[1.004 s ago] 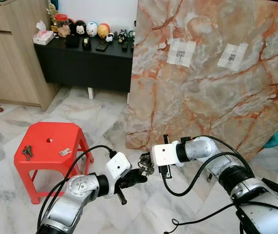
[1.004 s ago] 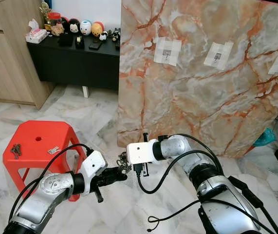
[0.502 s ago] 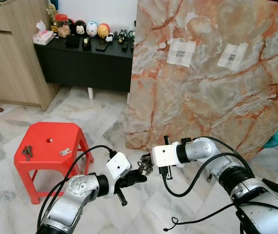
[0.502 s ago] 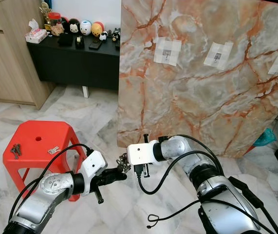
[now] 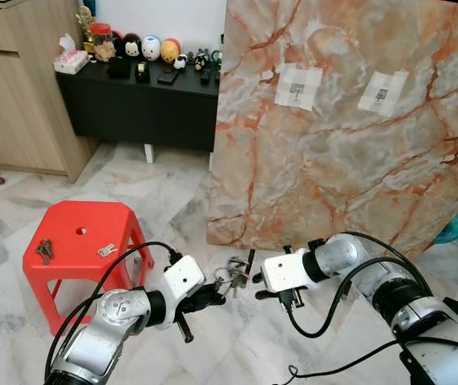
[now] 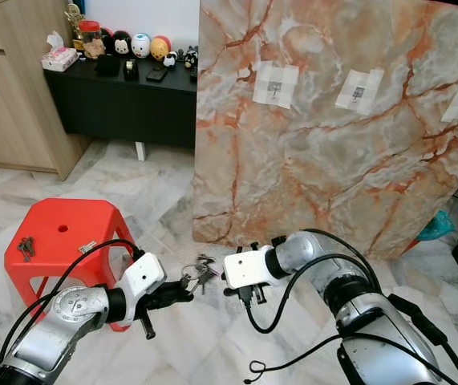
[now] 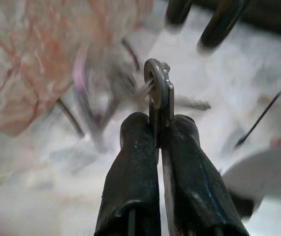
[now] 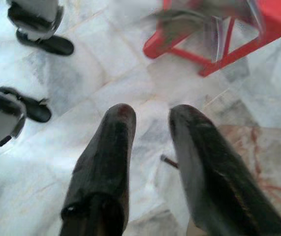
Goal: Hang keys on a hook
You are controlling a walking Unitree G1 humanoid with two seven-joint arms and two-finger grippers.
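Metal key bunch (image 5: pixel 230 277), dangling, pinched by left fingers (image 7: pixel 135 162)

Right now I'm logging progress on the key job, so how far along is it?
Done: a bunch of keys is off the red stool and pinched by the left gripper, whose fingers are shut on a key. In hand: the right gripper sits open beside the bunch, holding nothing. Left: carrying the bunch up to a hook on the marble board. Other keys lie on the stool.
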